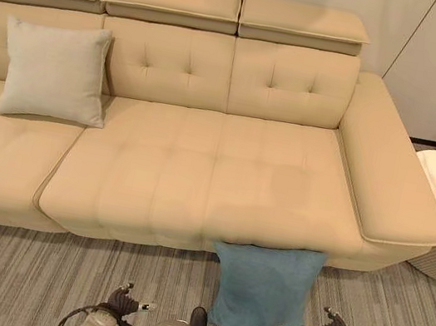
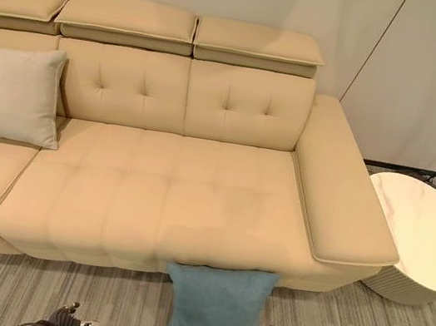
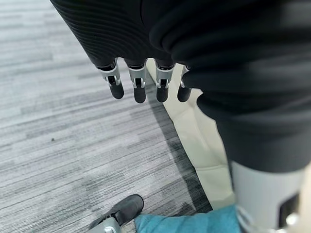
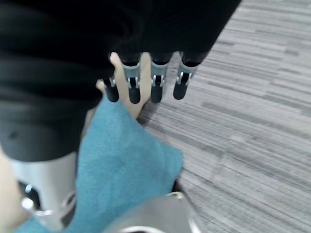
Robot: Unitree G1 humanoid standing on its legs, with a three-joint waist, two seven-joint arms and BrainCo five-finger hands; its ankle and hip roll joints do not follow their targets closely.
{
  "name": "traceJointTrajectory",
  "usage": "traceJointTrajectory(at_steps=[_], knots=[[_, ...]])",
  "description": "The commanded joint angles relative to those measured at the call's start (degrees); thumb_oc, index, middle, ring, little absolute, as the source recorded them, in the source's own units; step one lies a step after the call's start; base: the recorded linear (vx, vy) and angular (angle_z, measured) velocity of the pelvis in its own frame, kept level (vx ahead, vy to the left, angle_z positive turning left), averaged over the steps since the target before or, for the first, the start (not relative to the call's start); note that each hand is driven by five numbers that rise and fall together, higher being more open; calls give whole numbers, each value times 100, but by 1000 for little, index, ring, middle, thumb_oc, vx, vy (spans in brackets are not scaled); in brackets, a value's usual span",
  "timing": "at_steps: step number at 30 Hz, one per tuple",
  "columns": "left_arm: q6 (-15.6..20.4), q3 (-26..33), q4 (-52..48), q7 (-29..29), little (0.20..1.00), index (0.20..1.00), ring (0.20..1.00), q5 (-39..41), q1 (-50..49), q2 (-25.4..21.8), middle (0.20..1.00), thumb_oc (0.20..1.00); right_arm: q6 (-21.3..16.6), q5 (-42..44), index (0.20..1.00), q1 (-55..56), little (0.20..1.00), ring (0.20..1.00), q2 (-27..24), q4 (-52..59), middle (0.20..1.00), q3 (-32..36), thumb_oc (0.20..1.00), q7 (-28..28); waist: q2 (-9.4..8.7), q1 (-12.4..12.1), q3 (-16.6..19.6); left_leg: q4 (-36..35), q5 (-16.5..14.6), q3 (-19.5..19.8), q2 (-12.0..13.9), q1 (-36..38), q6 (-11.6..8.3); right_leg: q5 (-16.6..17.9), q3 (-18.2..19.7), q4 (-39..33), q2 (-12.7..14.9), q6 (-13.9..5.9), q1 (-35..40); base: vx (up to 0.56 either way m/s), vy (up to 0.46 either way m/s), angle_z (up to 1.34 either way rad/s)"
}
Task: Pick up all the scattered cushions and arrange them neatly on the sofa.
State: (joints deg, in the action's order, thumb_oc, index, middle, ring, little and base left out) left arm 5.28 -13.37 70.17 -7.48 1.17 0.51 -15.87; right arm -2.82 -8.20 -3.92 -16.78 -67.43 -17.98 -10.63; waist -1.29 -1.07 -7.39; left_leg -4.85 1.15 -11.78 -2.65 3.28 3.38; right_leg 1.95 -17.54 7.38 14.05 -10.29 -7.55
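Blue cushion [image 1: 264,285] on floor against sofa [image 1: 199,176]; each robot hand [image 3: 141,85] [image 4: 146,82] loosely open, empty.

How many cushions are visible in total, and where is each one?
2. A square pale grey fabric cushion leans against the sofa's backrest, left side. A teal fabric cushion leans on the sofa's front, on the floor.

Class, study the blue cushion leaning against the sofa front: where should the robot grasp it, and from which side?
Probably the side edges of the blue cushion, one robot hand each side. It stands tilted on the carpet, top edge resting on the sofa front, both sides exposed.
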Motion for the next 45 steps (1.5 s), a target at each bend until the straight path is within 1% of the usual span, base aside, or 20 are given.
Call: traceJointTrajectory(at_steps=[1,2,3,4,5,6,7,9,11,15,21,25,30,31,32,34,37,39,43,45], knots=[[121,44,62,-46,1000,1000,1000,-122,257,-5,1000,1000,-58,-95,1000,-221,1000,1000,-310,-93,1000,-11,1000,-19,-58,-86,-93,634,-666,619,130,-79,-268,364,484,-357,-119,8,94,22,-126,-5],[122,53,38,-50,1000,1000,1000,-119,275,-19,1000,1000,-61,-88,1000,-234,1000,1000,-316,-104,1000,-5,1000,-12,-70,-100,-90,648,-660,638,165,-106,-283,402,610,-310,-57,-24,128,-13,-232,-3],[127,46,5,-50,1000,1000,1000,-67,302,-55,1000,1000,-66,-71,1000,-259,1000,1000,-331,-147,1000,-17,1000,-10,-111,-184,-79,708,-627,584,254,-231,-329,590,542,-310,138,-68,310,-15,-244,12],[119,-3,-2,-67,1000,1000,1000,-61,306,-63,1000,1000,-47,-63,1000,-248,1000,1000,-327,-149,1000,-15,1000,-2,-128,-180,-70,722,-604,642,261,-267,-338,514,561,-293,103,-32,328,-13,-247,30],[116,-34,-19,-79,1000,1000,1000,-63,342,-69,1000,1000,-54,-65,1000,-251,1000,1000,-326,-143,1000,-33,1000,-6,-140,-165,-76,732,-575,693,279,-293,-375,426,717,-274,-21,-41,326,47,-206,37],[124,-63,-18,-68,1000,1000,1000,-95,358,-96,1000,1000,-57,-81,1000,-187,1000,1000,-331,-149,1000,-35,1000,9,-179,-151,10,715,-570,775,300,-324,-412,190,841,-383,-164,-10,374,42,-159,50],[124,-63,-19,-68,1000,1000,1000,-95,356,-96,1000,1000,-57,-82,1000,-186,1000,1000,-331,-149,1000,-35,1000,9,-178,-149,7,714,-570,778,301,-319,-414,189,837,-386,-166,-9,382,84,-216,43],[134,-56,-4,-61,1000,1000,1000,-51,351,-49,1000,1000,-81,-80,1000,-160,1000,1000,-373,-167,1000,-53,1000,5,-157,-109,83,581,-463,873,398,-279,-512,107,753,-602,-312,56,562,56,-196,21],[136,-56,-15,-49,1000,1000,1000,-32,352,-33,1000,1000,-77,-71,1000,-156,1000,1000,-383,-181,1000,-49,1000,3,-135,-98,105,502,-414,903,433,-265,-541,98,691,-685,-343,73,615,21,-103,20],[117,-137,-28,-4,1000,1000,1000,-48,359,99,1000,1000,-90,-22,1000,-95,1000,1000,-431,-234,1000,-5,1000,-32,-29,-70,136,180,-206,984,561,-160,-689,63,363,-1182,-466,142,970,21,-97,23],[104,-127,-51,5,1000,1000,1000,-4,318,155,1000,1000,-113,-15,1000,-73,1000,1000,-393,-244,1000,-10,1000,-51,-32,-73,102,63,-139,893,624,-65,-742,39,258,-1238,-496,135,1023,5,-6,8],[109,-142,-118,-14,1000,1000,1000,23,362,161,1000,1000,-119,16,1000,-97,1000,1000,-388,-203,1000,-15,1000,-84,-89,-104,-27,78,-167,850,633,-79,-733,86,265,-1238,-466,91,947,-33,52,0],[144,-149,-218,-66,1000,1000,1000,87,495,52,1000,1000,-79,45,1000,-171,1000,1000,-332,-103,1000,-43,1000,-108,-252,-143,-205,216,-281,754,537,-329,-638,321,367,-1215,-358,-6,583,-87,70,-11],[150,-134,-246,-104,1000,1000,1000,117,542,-1,1000,1000,-79,65,1000,-219,1000,1000,-318,-66,1000,-61,1000,-121,-272,-142,-283,256,-281,714,540,-400,-621,357,356,-1033,-327,-22,433,-101,-1,-51],[162,-133,-277,-116,1000,1000,1000,152,593,-52,1000,1000,-87,95,1000,-267,1000,1000,-314,-50,1000,-73,1000,-128,-293,-152,-322,315,-277,694,547,-503,-605,313,389,-853,-311,-27,297,-110,-14,-57],[208,-69,-366,-189,1000,1000,1000,283,679,-160,1000,1000,-144,204,1000,-347,1000,1000,-352,74,1000,-45,1000,-142,-270,-150,-421,354,-232,663,588,-678,-627,216,420,-605,-281,2,101,-102,-42,-17],[263,-53,-432,-230,1000,1000,1000,394,750,-186,1000,1000,-165,249,1000,-420,1000,1000,-402,152,1000,-34,1000,-183,-271,-166,-486,400,-186,678,607,-847,-677,183,357,-680,-260,45,92,-95,-93,9],[342,-8,-586,-305,1000,1000,1000,689,865,-190,1000,1000,-195,329,1000,-533,1000,1000,-479,318,1000,-26,1000,-276,-234,-184,-649,533,-77,739,684,-1208,-783,181,195,-725,-238,112,-72,-144,-164,11],[453,-11,-858,-443,1000,1000,1000,997,1003,-121,1000,1000,-267,474,1000,-596,1000,1000,-608,678,1000,88,1000,-441,-91,-130,-833,565,130,791,834,-1617,-951,109,-57,-609,-251,207,-385,-87,-134,37],[482,-68,-975,-462,1000,1000,1000,1042,1064,-86,1000,1000,-277,517,1000,-622,1000,1000,-644,749,1000,105,1000,-500,-3,-93,-885,564,205,829,875,-1752,-984,64,-89,-595,-291,244,-487,-55,-94,29]])
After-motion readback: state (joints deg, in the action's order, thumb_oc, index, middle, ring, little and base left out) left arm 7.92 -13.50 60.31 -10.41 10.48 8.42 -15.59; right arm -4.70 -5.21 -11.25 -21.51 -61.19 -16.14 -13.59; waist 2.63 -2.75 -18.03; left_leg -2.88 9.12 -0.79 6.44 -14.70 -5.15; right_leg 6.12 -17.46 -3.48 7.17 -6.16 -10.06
